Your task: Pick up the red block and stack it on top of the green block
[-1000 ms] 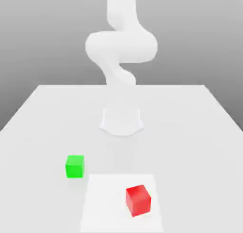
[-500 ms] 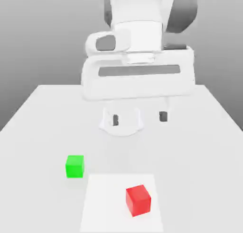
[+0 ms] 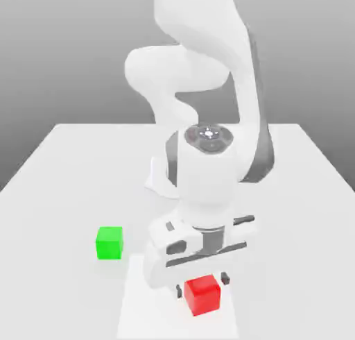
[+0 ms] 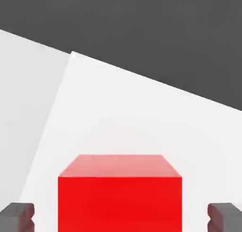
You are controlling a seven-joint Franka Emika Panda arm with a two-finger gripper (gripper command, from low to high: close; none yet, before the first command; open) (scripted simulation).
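Observation:
The red block point(image 3: 202, 295) lies on a lighter square patch near the table's front edge. My gripper point(image 3: 201, 284) has come down over it, with one dark fingertip point(image 3: 179, 289) on each side of the cube. In the hand view the red block point(image 4: 120, 193) sits between the fingertips point(image 4: 17, 216), and a strip of table shows on both sides, so the jaws are open and not touching it. The green block point(image 3: 109, 242) stands alone on the table toward the exterior view's left, a little farther back than the red one.
The arm's round white base point(image 3: 161, 180) stands mid-table behind the hand. The lighter square patch point(image 3: 139, 311) reaches to the front edge. The white table point(image 3: 62, 172) has a grey backdrop behind it.
The hand has dropped from high above the table down to the red block, and its fingers now straddle the cube. Neither block has moved.

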